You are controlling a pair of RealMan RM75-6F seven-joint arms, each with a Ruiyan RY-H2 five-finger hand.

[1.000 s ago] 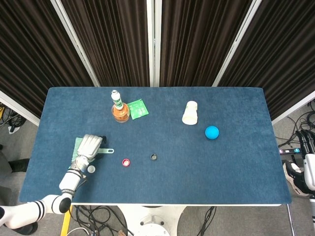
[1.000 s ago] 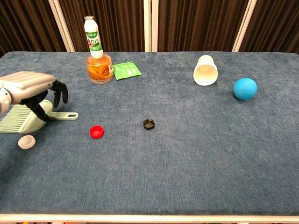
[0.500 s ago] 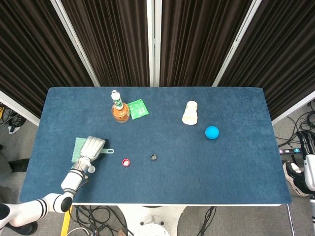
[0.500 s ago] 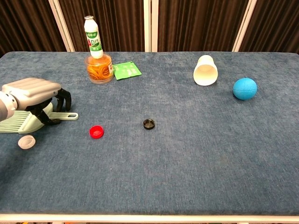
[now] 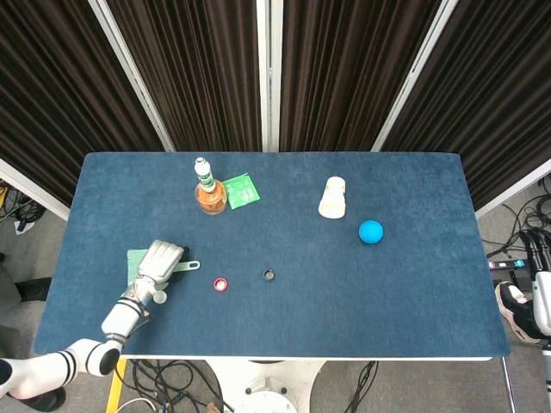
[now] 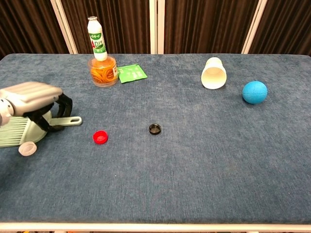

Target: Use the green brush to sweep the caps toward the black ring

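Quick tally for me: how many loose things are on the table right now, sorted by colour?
Green: 2, the green brush and a green packet
White: 3, a white cap, a paper cup and a bottle
Red: 1, the red cap
Black: 1, the black ring
Blue: 1, a ball
Orange: 1, a jar of rubber bands
Total: 9

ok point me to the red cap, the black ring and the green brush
red cap [image 6: 100,137], chest view, middle of its top
black ring [image 6: 155,129], chest view, on its rim
green brush [image 6: 72,120], chest view, on its handle
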